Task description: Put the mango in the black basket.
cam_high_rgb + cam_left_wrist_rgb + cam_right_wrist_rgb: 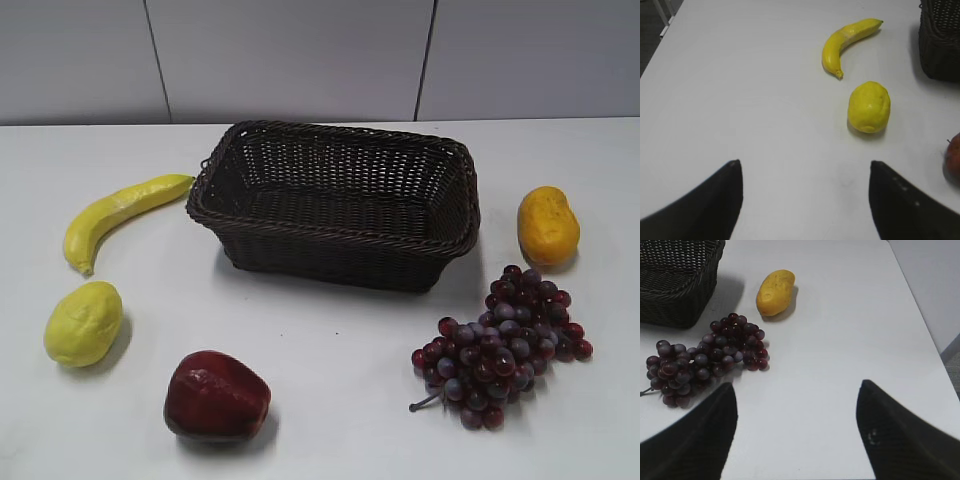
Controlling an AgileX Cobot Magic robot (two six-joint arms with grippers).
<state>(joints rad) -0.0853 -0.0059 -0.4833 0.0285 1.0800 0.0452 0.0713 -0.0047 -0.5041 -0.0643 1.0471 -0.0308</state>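
Note:
The orange-yellow mango (547, 226) lies on the white table to the right of the black basket (445, 235). It shows in the right wrist view (775, 292), beyond the grapes, with the basket's corner (680, 295) at the upper left. My right gripper (797, 390) is open and empty, above bare table short of the mango. My left gripper (805, 167) is open and empty over bare table, short of the yellow fruits. The basket's edge (940, 45) shows at the upper right of the left wrist view. Neither gripper shows in the exterior view.
A banana (120, 215) and a pale lumpy yellow fruit (83, 322) lie left of the basket. A dark red apple (215, 396) sits at the front. A bunch of purple grapes (505, 345) lies in front of the mango. The table's right edge (920, 305) is near.

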